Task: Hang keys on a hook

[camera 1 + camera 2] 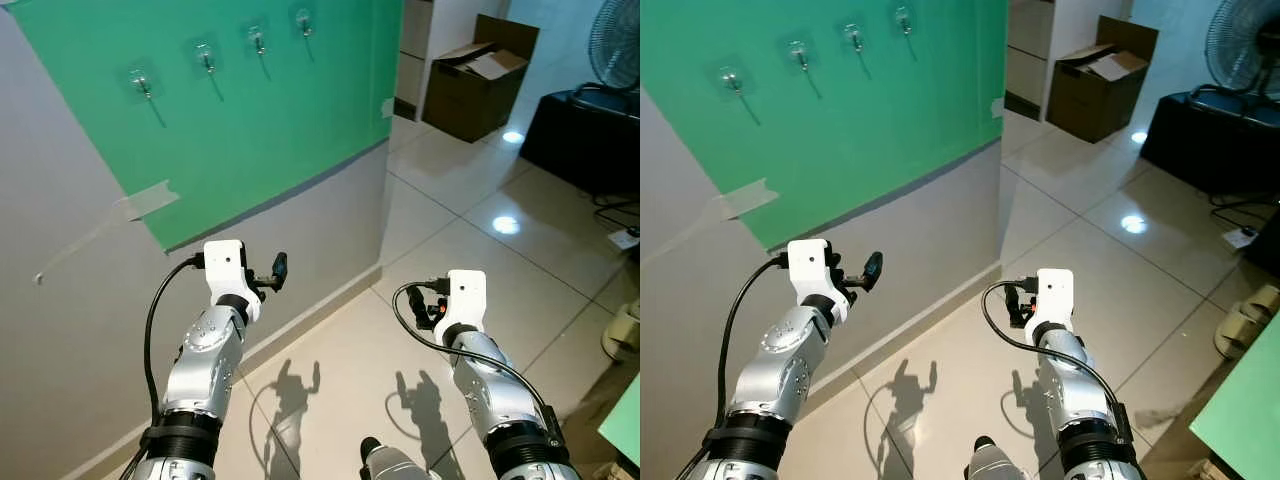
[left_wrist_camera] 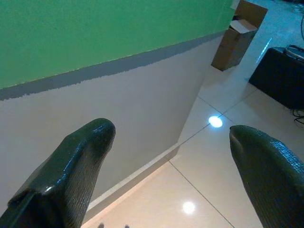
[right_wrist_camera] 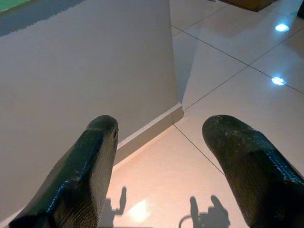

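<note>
Several clear hooks (image 1: pixel 206 55) are stuck in a row high on the green wall panel (image 1: pixel 270 130). I see no keys on them or in either gripper. My left gripper (image 1: pixel 275 272) is raised near the grey wall below the panel, well under the hooks. Its fingers (image 2: pixel 90 147) stand open with nothing between them. My right gripper (image 1: pixel 430 302) is held over the tiled floor, further from the wall. Its fingers (image 3: pixel 99 147) are also open and hold nothing.
A strip of tape (image 1: pixel 145 200) holds the panel's lower corner. The wall ends at a corner (image 1: pixel 385 210). Beyond it stand an open cardboard box (image 1: pixel 478 75), a black cabinet (image 1: pixel 585 135) and a fan (image 1: pixel 615 45). Glossy floor tiles (image 1: pixel 500 270) spread to the right.
</note>
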### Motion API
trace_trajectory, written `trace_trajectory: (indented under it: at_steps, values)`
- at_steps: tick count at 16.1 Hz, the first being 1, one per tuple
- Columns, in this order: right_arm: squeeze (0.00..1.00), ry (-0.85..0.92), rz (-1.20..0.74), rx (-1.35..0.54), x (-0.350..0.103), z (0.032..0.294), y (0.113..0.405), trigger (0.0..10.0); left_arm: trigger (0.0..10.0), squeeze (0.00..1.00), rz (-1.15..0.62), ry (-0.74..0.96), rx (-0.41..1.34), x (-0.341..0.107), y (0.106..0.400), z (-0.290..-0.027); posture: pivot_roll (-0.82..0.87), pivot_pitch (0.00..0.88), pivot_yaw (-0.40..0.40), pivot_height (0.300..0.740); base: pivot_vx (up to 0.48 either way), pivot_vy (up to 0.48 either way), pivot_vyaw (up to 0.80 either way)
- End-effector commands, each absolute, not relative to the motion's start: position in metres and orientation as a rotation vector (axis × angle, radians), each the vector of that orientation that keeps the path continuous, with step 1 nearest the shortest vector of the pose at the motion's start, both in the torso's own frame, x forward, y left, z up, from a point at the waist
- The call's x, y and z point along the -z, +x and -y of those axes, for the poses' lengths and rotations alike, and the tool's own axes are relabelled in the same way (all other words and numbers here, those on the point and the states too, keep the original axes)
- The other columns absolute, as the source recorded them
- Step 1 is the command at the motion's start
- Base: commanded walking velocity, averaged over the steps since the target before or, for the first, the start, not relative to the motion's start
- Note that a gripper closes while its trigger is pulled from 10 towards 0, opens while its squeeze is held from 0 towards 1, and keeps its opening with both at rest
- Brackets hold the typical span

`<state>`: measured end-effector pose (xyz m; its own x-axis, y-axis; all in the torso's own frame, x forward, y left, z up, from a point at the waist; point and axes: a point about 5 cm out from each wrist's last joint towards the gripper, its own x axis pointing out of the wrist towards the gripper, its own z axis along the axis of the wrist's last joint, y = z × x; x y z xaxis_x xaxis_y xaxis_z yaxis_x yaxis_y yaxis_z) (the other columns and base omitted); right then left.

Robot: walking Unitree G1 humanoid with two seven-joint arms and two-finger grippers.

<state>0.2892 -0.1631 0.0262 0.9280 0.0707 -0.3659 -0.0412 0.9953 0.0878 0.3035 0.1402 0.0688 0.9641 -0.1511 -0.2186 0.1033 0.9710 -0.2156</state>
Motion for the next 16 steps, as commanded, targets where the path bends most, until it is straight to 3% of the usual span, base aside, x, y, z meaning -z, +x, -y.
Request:
trace_trajectory:
  at_steps: [1,16]
  values:
    - [0.0,0.08,-0.373,-0.082,-0.0298,0.1583,0.2915,10.0,10.0,0.0,-0.239,-0.203,0.126,-0.0664,0.3022,-0.1411,-0.22,0.0,0.123,0.74,0.0,0.0,-0.74]
    - [0.0,0.089,-0.396,-0.115,-0.0248,0.1493,0.2906,10.0,10.0,0.0,-0.234,-0.203,0.129,-0.0652,0.3,-0.1406,-0.19,0.0,0.097,0.74,0.0,0.0,-0.69]
